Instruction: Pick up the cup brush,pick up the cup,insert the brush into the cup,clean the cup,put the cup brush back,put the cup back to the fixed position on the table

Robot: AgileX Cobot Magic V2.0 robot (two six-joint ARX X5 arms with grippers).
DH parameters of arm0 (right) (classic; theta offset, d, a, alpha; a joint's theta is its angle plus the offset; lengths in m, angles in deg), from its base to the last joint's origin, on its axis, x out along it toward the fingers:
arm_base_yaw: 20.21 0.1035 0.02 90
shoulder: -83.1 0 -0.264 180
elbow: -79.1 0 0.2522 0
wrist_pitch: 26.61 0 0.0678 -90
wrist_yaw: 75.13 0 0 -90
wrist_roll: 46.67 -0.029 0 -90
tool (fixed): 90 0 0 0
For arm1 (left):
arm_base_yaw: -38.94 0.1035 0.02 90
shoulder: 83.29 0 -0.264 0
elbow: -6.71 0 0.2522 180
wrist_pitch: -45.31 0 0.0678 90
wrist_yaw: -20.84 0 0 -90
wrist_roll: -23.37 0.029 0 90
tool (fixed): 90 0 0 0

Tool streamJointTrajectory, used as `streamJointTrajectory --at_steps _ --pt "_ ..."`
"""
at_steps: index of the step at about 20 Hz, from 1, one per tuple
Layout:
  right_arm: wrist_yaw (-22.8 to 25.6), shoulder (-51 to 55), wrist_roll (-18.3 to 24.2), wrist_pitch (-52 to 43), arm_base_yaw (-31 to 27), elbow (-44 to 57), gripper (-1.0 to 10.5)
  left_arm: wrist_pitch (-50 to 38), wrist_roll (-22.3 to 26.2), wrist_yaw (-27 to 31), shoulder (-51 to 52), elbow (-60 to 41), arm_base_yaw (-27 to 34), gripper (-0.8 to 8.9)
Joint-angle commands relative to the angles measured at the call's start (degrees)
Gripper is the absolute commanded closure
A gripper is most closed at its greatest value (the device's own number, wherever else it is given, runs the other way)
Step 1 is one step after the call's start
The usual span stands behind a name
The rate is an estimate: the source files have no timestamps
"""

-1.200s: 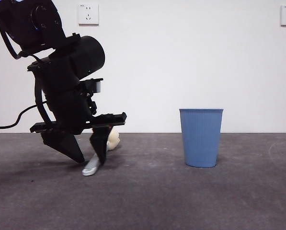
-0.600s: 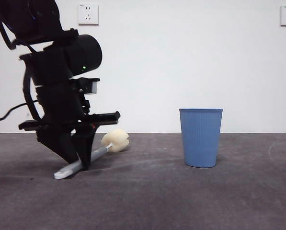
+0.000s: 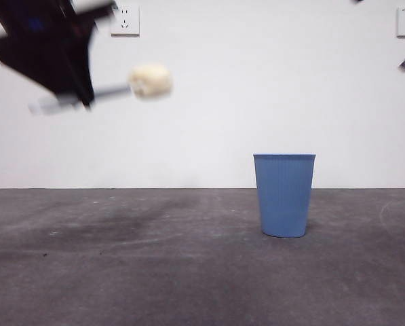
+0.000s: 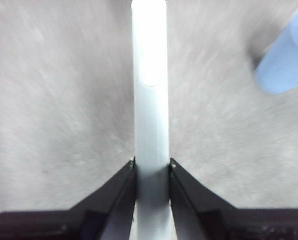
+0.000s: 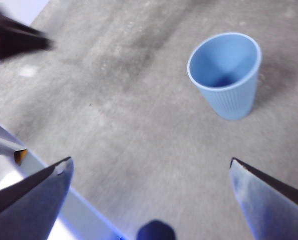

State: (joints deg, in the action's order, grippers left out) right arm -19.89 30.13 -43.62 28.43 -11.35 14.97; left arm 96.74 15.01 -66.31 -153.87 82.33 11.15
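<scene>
Since the earlier front pictures, the left gripper (image 3: 76, 92) has been lifting the brush (image 3: 104, 92) off the table (image 3: 188, 272); it is now sitting blurred in the upper left of the front frame, well clear of the surface. Its jaws are clamping the grey handle from both sides, as the left wrist view shows, with the handle (image 4: 149, 100) running straight up the middle of that frame. The sponge head (image 3: 150, 81) is pointing toward the centre of the front frame, roughly level.

The cup (image 3: 284, 195) is standing upright, right of centre in the front frame, untouched and mouth up. The right gripper (image 5: 149, 172) is hanging above the table with its jaws spread wide and holding nothing; the cup is lying toward the upper right of its frame, well apart from it.

So step 1, picking up the brush, looks done, and picking up the cup is in hand. The next move calls for the right gripper to be descending around the cup's ribbed wall and closing gently, since thin plastic may flex or tip.

Motion blur is smearing the left arm, and the handle's looped end is hard to make out. In the front frame the right arm is showing only as a dark tip at the upper right edge.
</scene>
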Motion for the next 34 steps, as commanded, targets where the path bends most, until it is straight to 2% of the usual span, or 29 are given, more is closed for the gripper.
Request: streamJointTrajectory --at_steps 1,5,7,9,11,14,22,29,34 --pt "5.73 -2.08 -4.24 -8.33 4.35 5.84 3.8 2.12 2.51 -0.07 5.62 -0.52 0.02 8.22" --pt "21.22 -5.16 -8.37 -26.27 14.14 15.15 3.8 6.99 3.91 -0.04 12.87 -0.52 0.04 8.22" --pt "26.16 -7.43 -10.82 -33.9 17.29 18.45 3.8 8.63 4.15 -0.04 14.84 -0.52 0.04 8.22" --pt "30.84 -10.58 -11.63 -40.06 19.61 20.59 3.8 9.94 4.63 -0.07 16.06 -0.52 0.02 8.22" --pt "33.46 -14.47 -11.61 -44.0 20.24 20.98 3.8 11.3 5.27 -0.07 16.76 -0.52 0.02 8.22" --pt "35.19 -20.98 -11.54 -52.61 20.04 20.98 3.8 12.44 5.42 -0.11 16.81 -0.52 0.02 8.22" --pt "35.15 -36.44 -10.45 -72.7 17.86 20.98 3.8 14.12 5.42 -0.09 16.81 -0.52 0.02 8.22" --pt "34.71 -41.88 -7.1 -83.32 16.31 20.94 3.8 14.62 5.4 0.0 16.79 -0.52 0.02 8.22" --pt "34.71 -43.91 -5.11 -85.44 15.93 19.78 3.8 14.29 5.4 -0.02 16.79 -0.52 0.02 8.22"
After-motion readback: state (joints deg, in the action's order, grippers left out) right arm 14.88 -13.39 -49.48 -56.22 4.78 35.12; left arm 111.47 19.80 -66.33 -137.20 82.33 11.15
